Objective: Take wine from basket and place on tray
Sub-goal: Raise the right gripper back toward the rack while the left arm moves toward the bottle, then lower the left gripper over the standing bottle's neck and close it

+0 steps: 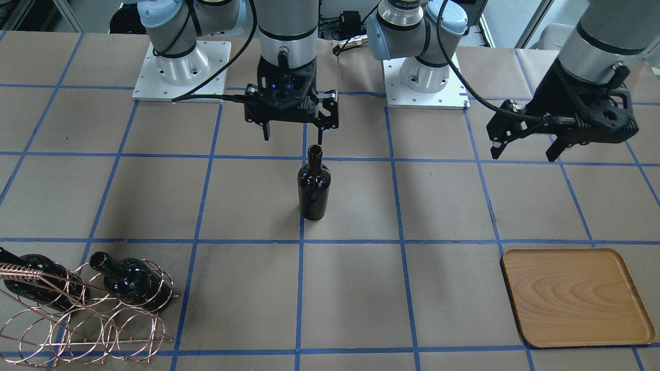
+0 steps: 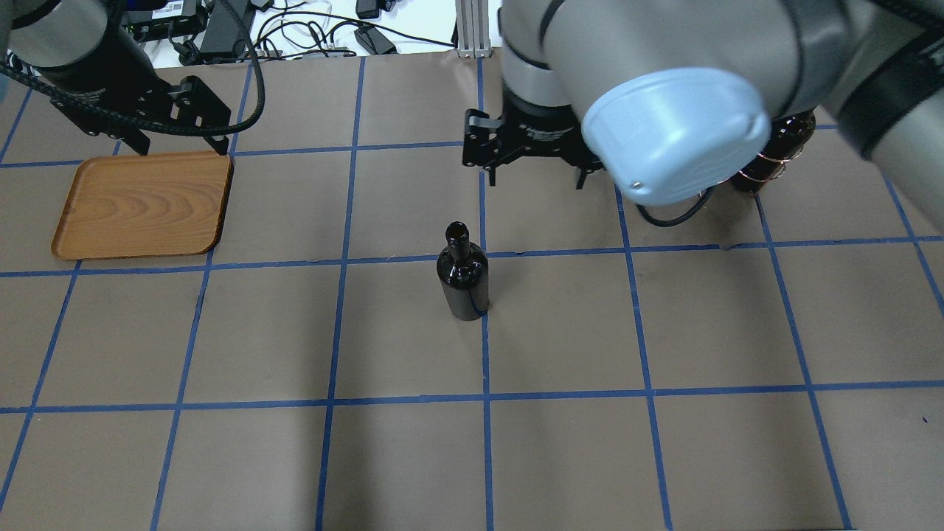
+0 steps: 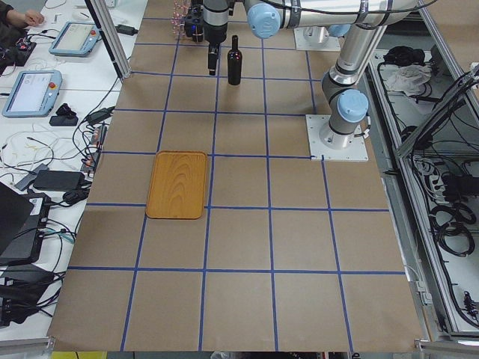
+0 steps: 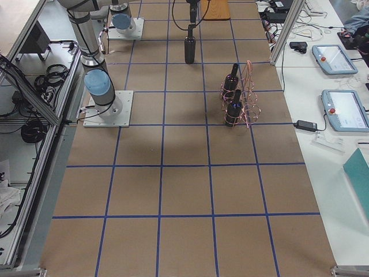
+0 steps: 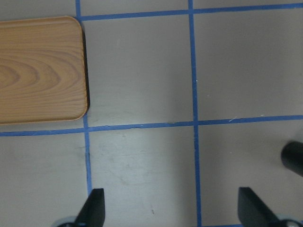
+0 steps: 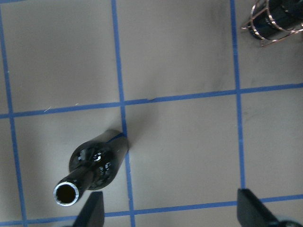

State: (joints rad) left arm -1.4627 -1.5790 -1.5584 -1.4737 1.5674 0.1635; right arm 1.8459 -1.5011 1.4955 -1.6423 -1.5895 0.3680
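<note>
One wine bottle stands upright on the table's middle, free of any grip; it also shows in the overhead view and the right wrist view. My right gripper is open and empty, just above the bottle and offset to its side, apart from its neck. The copper wire basket holds two more bottles. The wooden tray is empty. My left gripper is open and empty, hovering by the tray's edge.
The table is brown paper with a blue tape grid. Both arm bases stand at the robot's side. In the overhead view my right arm's elbow hides most of the basket. Cables and tablets lie beyond the table's edge.
</note>
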